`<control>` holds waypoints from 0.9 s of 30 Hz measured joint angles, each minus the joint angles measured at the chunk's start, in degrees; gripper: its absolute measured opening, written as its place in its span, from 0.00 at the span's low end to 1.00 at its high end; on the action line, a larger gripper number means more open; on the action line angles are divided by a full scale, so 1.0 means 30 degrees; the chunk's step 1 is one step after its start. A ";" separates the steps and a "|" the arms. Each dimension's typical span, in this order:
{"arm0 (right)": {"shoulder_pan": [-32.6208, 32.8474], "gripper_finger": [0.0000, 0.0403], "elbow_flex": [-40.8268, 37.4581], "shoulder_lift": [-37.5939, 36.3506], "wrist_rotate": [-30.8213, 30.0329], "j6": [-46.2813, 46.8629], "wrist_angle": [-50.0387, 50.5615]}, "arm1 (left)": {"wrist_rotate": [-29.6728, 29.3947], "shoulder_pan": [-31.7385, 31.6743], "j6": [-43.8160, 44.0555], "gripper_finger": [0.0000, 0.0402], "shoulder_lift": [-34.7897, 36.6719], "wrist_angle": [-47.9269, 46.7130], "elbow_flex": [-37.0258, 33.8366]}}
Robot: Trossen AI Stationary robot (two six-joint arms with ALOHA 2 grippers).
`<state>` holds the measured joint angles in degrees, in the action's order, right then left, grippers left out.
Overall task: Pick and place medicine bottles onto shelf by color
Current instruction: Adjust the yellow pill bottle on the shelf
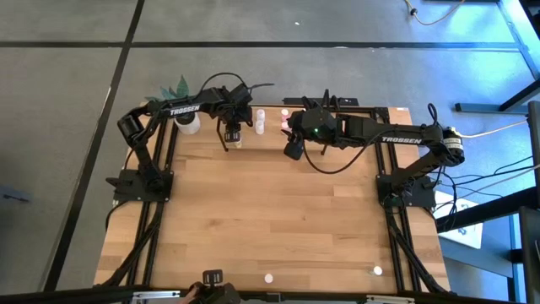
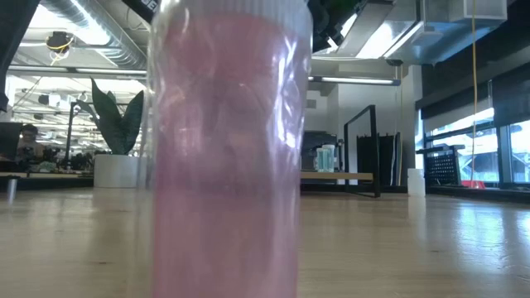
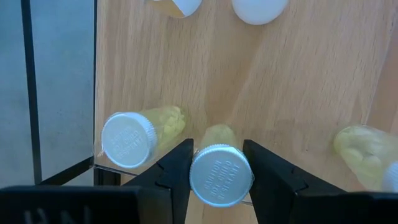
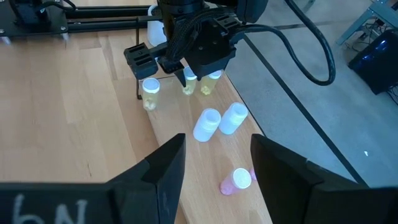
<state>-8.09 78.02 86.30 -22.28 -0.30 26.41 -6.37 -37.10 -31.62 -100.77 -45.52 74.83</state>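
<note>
**Pink bottle up close, yellow bottle in a claw**

Pink bottle stands right by the low camera on the counter. Far back, on the shelf, the left claw pinches a yellow bottle between its fingers. Another yellow bottle stands just beside it. The right claw hangs spread near two white bottles.

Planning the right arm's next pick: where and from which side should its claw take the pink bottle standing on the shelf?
The pink bottle seems to stand upright on the shelf, white cap up. Probably grip across the round body just below the cap, coming from above; two white bottles stand clear of it.
</note>
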 joint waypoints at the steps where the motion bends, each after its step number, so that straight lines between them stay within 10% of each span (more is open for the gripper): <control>1: -0.0002 0.46 0.0000 0.0000 0.0000 0.0000 0.0002 | -0.0008 0.0000 0.0001 0.32 0.0002 0.0000 0.0002; 27: 0.0003 0.46 0.0000 0.0000 -0.0015 -0.0546 -0.0013 | -0.0189 0.0000 0.0009 0.32 0.0079 0.0000 0.0036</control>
<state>-8.08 78.02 86.30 -22.33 -1.93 26.37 -6.94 -37.10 -31.59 -100.53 -45.52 74.94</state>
